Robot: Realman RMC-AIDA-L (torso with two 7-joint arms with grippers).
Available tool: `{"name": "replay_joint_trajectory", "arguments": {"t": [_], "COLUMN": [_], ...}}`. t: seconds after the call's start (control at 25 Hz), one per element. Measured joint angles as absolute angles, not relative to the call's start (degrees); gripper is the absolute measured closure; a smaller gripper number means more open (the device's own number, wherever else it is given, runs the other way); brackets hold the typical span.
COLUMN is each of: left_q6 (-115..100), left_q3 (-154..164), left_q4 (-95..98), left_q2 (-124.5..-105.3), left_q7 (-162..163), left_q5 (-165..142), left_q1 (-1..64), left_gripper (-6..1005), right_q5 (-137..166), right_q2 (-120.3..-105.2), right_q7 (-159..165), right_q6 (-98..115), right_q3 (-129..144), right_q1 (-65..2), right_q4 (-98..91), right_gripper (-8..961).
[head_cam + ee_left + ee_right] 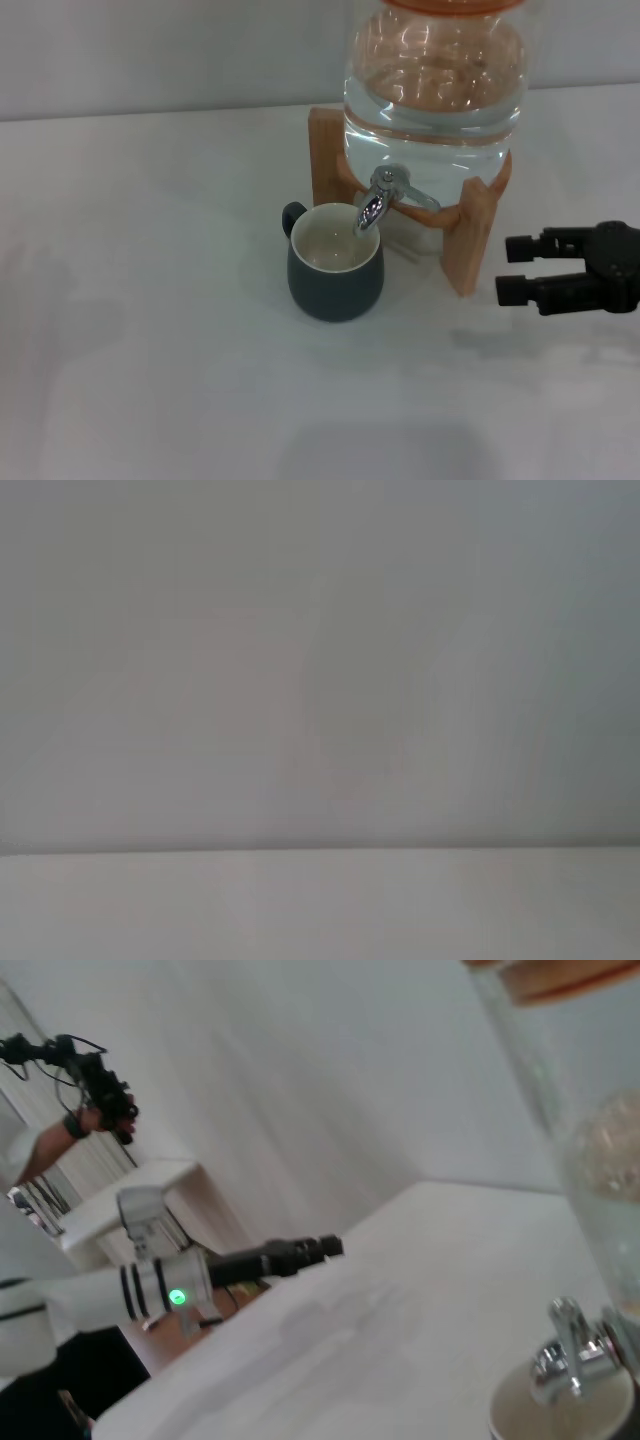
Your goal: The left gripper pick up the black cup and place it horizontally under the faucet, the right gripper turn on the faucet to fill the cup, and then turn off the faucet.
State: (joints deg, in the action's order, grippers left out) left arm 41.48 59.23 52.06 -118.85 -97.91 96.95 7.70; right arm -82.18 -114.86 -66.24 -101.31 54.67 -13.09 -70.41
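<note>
The black cup [335,285] stands upright on the white table under the faucet [375,205], with its cream inside showing and its handle at the back left. The faucet's spout hangs over the cup's rim. My right gripper [514,269] is open and empty, hovering to the right of the wooden stand, its fingers pointing toward the faucet and apart from it. In the right wrist view the faucet [568,1360] and the cup's rim [520,1410] show close by. My left gripper [335,1247] shows there far off over the table, away from the cup. The left wrist view shows only blank wall and table.
The clear glass water jar [435,90] sits on a wooden stand [470,240] behind the cup. The white table [150,300] spreads to the left and front. A person's arm holding a device [95,1090] shows in the background of the right wrist view.
</note>
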Motion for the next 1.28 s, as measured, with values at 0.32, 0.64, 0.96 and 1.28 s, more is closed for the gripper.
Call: {"name": "replay_joint_trajectory", "arguments": {"t": [0.32,0.64,0.96,1.28], "left_q6": [41.90,42.39,42.45,44.71], "left_q3": [59.23,59.80,59.86,60.02], "left_q4": [52.76,56.71,58.20,62.13], "left_q2": [-118.93,-119.11,-119.09,-119.18], "left_q7": [-97.20,-96.48,-95.98,-95.90], "left_q5": [95.83,95.74,95.27,90.69], "left_q1": [7.69,5.47,5.25,4.72], "left_gripper": [743,743,744,744], "right_q5": [-83.87,-83.32,-83.23,-83.55], "right_q2": [-114.96,-114.96,-114.95,-115.03], "right_q7": [-66.55,-68.25,-69.23,-69.51], "right_q6": [-99.10,-97.74,-96.53,-95.63], "right_q3": [55.58,55.62,56.72,58.05], "right_q1": [-15.03,-18.32,-19.69,-20.17], "right_q4": [-67.62,-62.38,-59.43,-58.59], "right_gripper": [109,110,110,110]}}
